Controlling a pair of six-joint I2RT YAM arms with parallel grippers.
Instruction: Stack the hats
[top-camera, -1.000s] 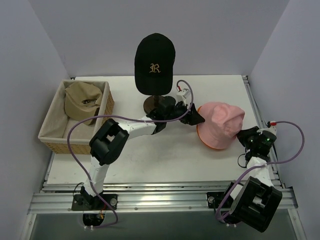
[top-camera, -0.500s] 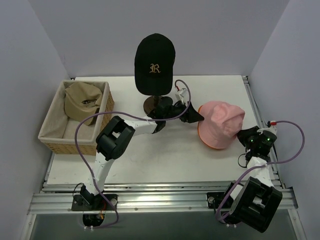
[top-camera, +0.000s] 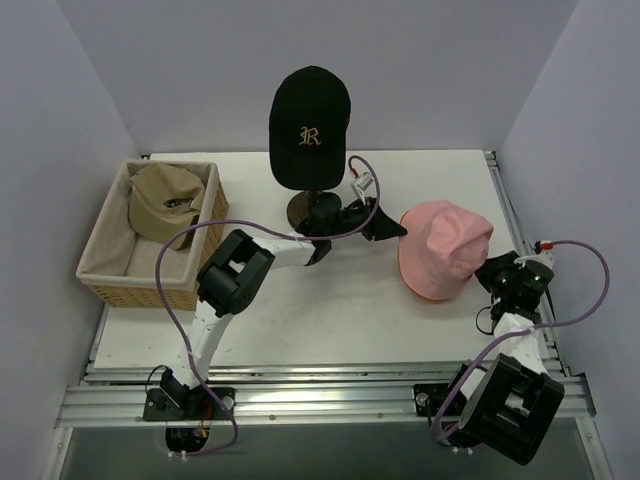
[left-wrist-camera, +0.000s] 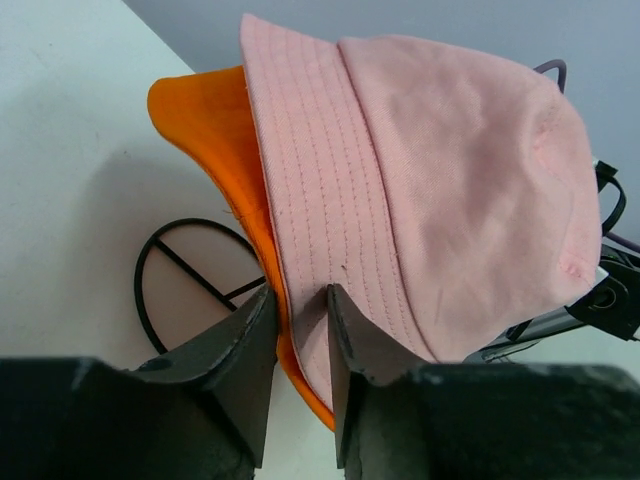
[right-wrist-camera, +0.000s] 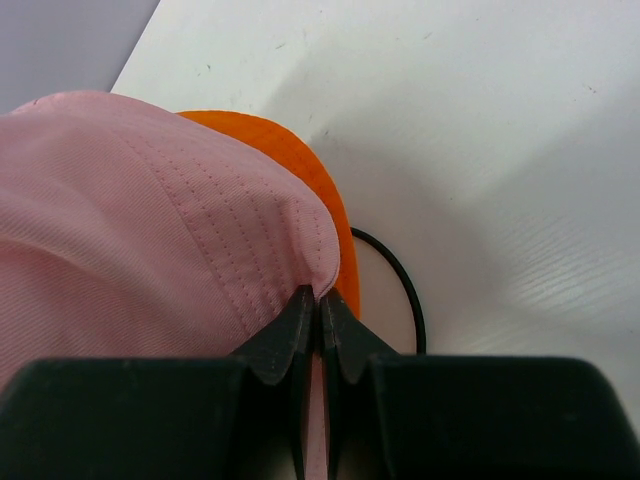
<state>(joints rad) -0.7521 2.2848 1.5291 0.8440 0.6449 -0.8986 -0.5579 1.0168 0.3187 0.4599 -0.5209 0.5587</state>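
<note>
Black cap's (top-camera: 310, 110) stand (top-camera: 303, 208) near left fingers (left-wrist-camera: 240, 370)

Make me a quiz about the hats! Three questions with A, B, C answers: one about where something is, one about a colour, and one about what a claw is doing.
1. Where is the tan cap?
A. on the floor
B. in the basket
C. in a claw

2. What colour is the hat lying under the pink hat?
A. orange
B. green
C. blue

3. What is the right claw doing?
A. standing wide open
B. pinching the pink hat's brim
C. holding a cup

Answers:
1 B, the tan cap lies inside the basket at the left.
2 A, the brim of an orange hat peeks out beneath the pink one.
3 B, its fingers are shut together with pink fabric caught between them.
</note>
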